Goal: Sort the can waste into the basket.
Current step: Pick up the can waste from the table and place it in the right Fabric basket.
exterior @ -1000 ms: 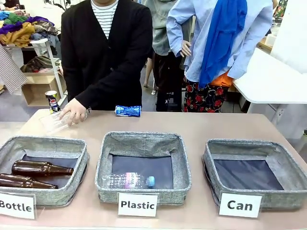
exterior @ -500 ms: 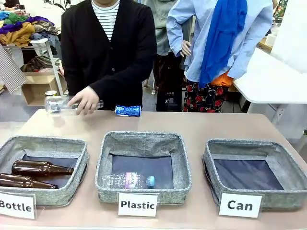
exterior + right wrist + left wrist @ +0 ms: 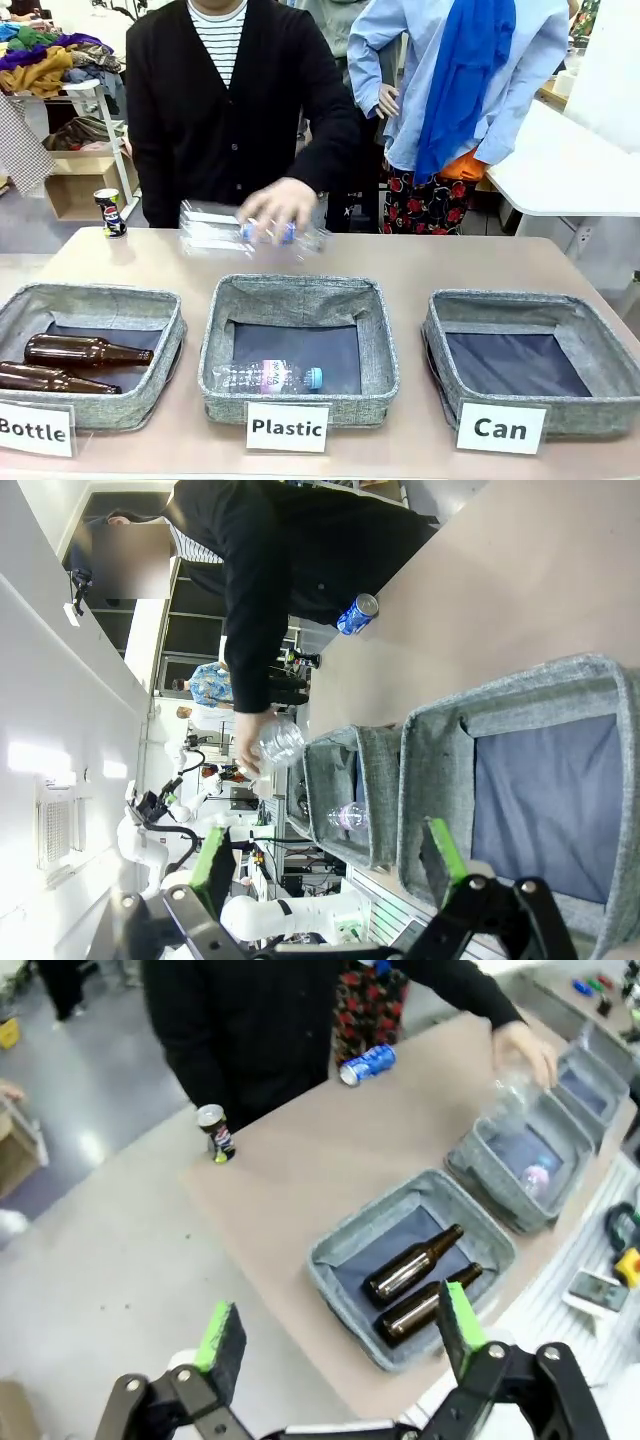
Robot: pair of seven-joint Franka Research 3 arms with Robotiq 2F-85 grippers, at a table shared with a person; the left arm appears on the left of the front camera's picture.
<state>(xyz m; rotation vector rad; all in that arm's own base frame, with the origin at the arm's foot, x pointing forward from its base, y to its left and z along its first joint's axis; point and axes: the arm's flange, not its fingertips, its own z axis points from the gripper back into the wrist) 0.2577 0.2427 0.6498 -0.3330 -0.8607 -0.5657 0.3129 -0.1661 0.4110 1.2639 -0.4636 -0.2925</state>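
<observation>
Left gripper (image 3: 338, 1325) is held high, jaws spread wide. Right gripper (image 3: 325, 865) is likewise held parted. The person's hand (image 3: 280, 205) is stretched forward, fingers curled.

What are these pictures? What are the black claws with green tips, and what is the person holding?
One moment, three cameras. One looks across the table at a person. Two sit on a robot's wrists: the claws are its left gripper and right gripper, both open and empty. On the table stand the Bottle basket, Plastic basket and Can basket. The person's hand holds a clear plastic bottle. A blue can lies and a dark can stands at the far edge.
</observation>
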